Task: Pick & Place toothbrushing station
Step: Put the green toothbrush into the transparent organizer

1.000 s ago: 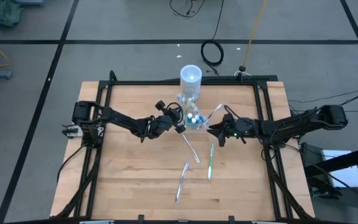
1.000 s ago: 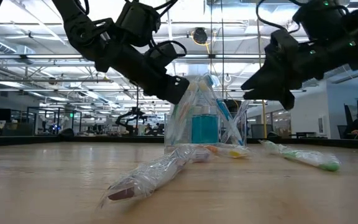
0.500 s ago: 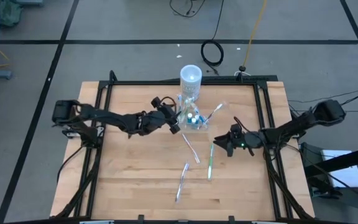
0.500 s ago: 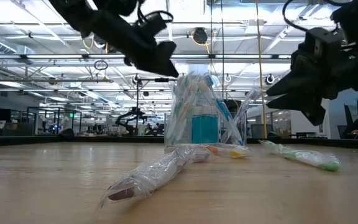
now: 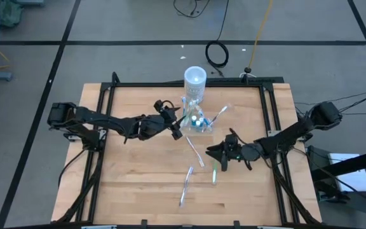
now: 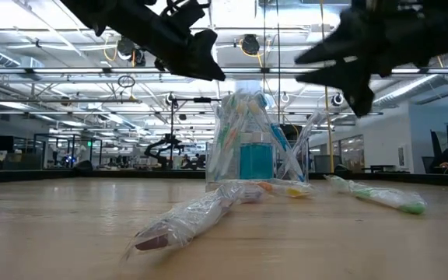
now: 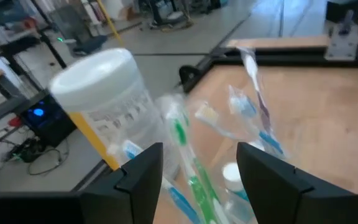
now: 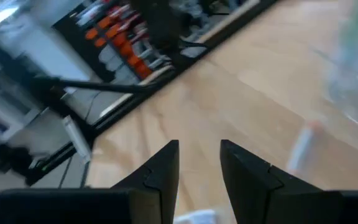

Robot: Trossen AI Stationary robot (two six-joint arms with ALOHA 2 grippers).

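My left tool (image 5: 173, 123) hangs above the wooden surface (image 5: 132, 178), its fingers spread with nothing between them, just beside the clear container (image 5: 196, 122) of the toothbrushing station. That container stands upright toward the far middle of the surface, close in front of a taller white cylinder (image 5: 194, 79), and bristles with slim blue, green and white toothbrushes (image 7: 185, 146) around small blue white-capped tubes (image 6: 256, 159). My right tool (image 5: 216, 152) hovers well above the surface near a wrapped green toothbrush (image 5: 214, 170) lying nearer the front, fingers parted and empty. Two more wrapped brushes lie loose on the surface: one (image 5: 196, 152) just before the container, another (image 5: 186, 186) closer to the front edge.

The loose brushes look light and stiff under their crinkly film (which I judge slippery and apt to slide before the handle does). I would take the green one across the middle of its handle, fingers straddling it flat to the wood, since a pinch near either end would likely let it pivot. The container seems thin-walled and top-heavy with its load, so a nudge from an arriving brush could tip it; a brush going in should probably be lowered upright into a gap among the others, not dropped. From the level view the container sits square on the surface, not tilted.
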